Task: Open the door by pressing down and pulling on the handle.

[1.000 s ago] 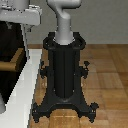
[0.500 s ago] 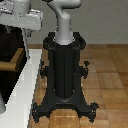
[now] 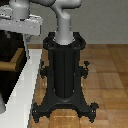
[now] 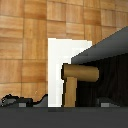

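Door (image 3: pixel 11 50): dark panel at the exterior view's far left, white frame beside it.
Handle (image 3: pixel 12 63): tan bar jutting out from the panel, low under the hand.
Hand (image 3: pixel 20 25): grey-white, above the handle, apart from it; fingers hidden, grip unclear.
Pedestal (image 3: pixel 64 75): black, centre, on wood floor (image 3: pixel 107 70).

Sim test room, not a real home: flat rendered wood parquet floor (image 3: pixel 107 75) around black robot pedestal (image 3: pixel 63 75), plain light grey wall (image 3: pixel 107 22) behind it.
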